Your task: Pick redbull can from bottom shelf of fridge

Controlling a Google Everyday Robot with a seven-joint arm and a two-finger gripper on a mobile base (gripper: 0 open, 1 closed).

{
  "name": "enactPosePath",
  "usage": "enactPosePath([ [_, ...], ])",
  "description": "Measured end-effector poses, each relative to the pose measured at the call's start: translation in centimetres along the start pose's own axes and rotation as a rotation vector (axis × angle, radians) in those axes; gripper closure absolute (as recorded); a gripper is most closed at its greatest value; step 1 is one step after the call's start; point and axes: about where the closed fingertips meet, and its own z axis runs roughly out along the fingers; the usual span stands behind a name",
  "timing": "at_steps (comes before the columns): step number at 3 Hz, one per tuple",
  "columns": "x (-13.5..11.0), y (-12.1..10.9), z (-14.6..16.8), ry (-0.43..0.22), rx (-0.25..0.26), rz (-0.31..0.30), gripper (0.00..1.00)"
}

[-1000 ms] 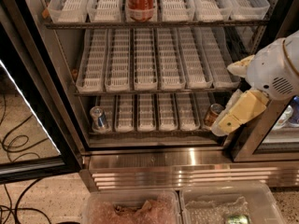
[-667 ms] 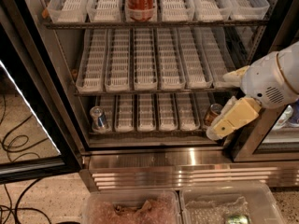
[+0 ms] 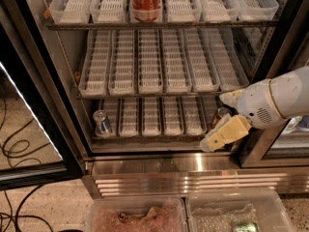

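Gripper (image 3: 223, 133) is now lower and further left than a second ago: it drops from beside the middle shelf to the right end of the bottom shelf (image 3: 159, 138), at the near right corner of the fridge (image 3: 183, 167) opening. It sits right in front of the copper-gold can (image 3: 220, 114) and covers that can's lower part. Whether they touch, cannot tell. Claw opening: fully open, and nothing is visibly held. The redbull can (image 3: 102, 123) stands upright in the far-left lane of the bottom shelf, well apart from the gripper, with the row of empty white lane trays (image 3: 159, 116) between them. It is in the same spot as before, untouched. My read: the arm has reached the right shelf height but the wrong end, so the approach is only part done. The next move needs a long sideways pass to the left along the shelf front, clear of the copper-gold can, or it risks knocking that one over. Labels: the red cola can (image 3: 146, 1) on the top shelf shows white script on red, cut off by the frame edge, not readable. The redbull can shows a silver top and blue-silver body, with no legible print. Nothing is readable on the copper-gold can, the trays or the fridge.
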Motion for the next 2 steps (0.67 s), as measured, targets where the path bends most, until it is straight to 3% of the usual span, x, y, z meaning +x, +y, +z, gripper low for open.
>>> enactPosePath([
  [1,0.9,-0.3,0.7,-0.018,-0.013,0.018,0.00],
  [2,4.6,-0.9,3.2,-0.039,0.001,0.132,0.00],
])
